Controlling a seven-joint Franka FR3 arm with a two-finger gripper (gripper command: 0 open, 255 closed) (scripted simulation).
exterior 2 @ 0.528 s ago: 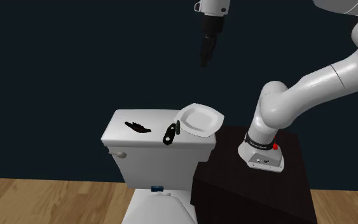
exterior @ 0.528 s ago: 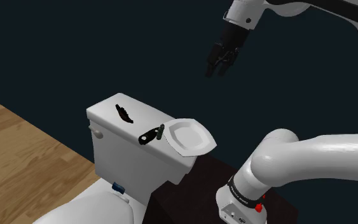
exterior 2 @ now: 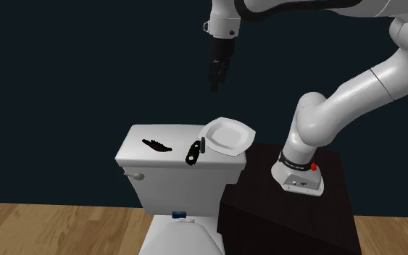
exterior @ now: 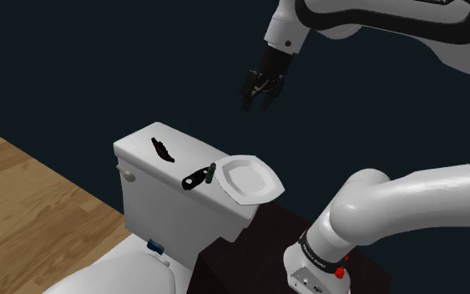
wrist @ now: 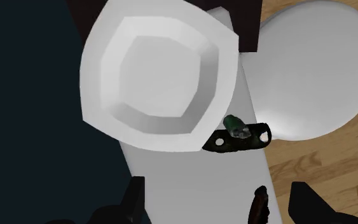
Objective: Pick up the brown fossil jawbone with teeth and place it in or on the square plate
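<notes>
Pincer (exterior: 256, 105), black and released, hangs high above the white squarish plate (exterior: 247, 178). Next, cross beyond it to the dark toothed jawbone (exterior: 163, 149) and straddle its narrow width.

Gripper (exterior: 256, 102) hangs high with its jaws spread, and there's open air all the way down to the toilet tank lid (exterior: 137, 149). One snag on the lid: a small black object (exterior: 198, 176) lies between the jawbone (exterior: 164, 149) and the square plate (exterior: 245, 178), right at the plate's rim. Bare lid around the jawbone otherwise.
</notes>
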